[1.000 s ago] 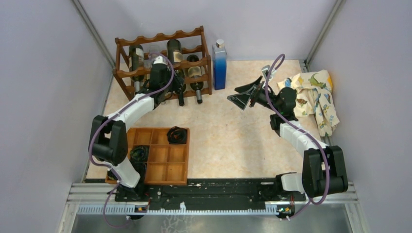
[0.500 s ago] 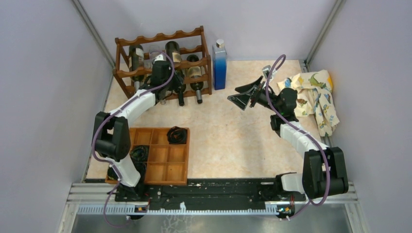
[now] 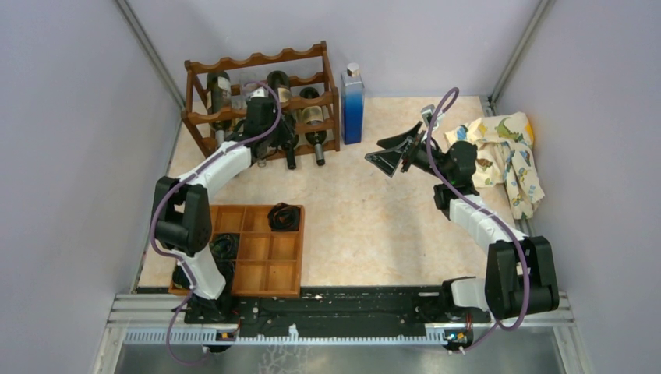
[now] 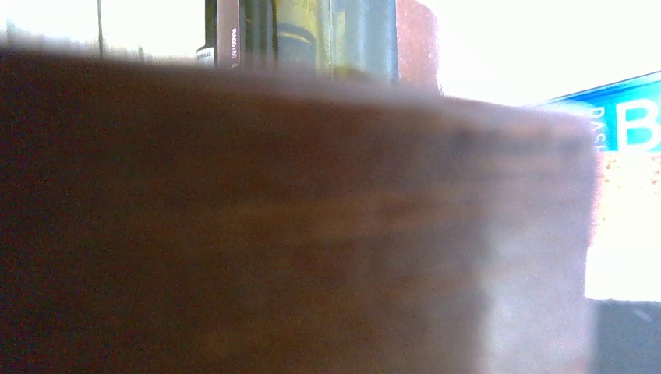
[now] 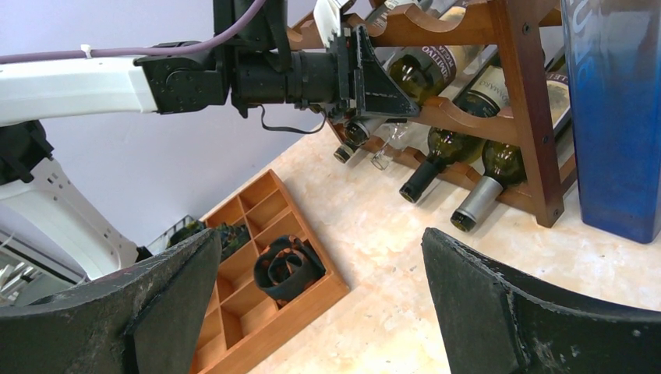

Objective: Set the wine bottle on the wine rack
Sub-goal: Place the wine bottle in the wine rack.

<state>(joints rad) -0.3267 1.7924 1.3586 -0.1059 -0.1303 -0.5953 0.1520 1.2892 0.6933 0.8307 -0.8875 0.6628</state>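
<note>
White left arm [image 3: 222,164] outstretched at rack [image 3: 257,61]

Passable: tabletop [image 3: 351,218] between my right gripper [image 3: 379,157] and wine rack [image 3: 253,60]. Obstructions: blue bottle [image 3: 352,101] beside rack, compartment tray [image 3: 265,273] near left, cloth [image 3: 507,152] far right. The rack rail stands tight before my left gripper [image 3: 269,125].

Blue bottle [image 3: 352,105], wooden tray [image 3: 277,274] (black coils [image 3: 284,216] inside) and printed cloth [image 3: 505,152] sit well apart.
</note>
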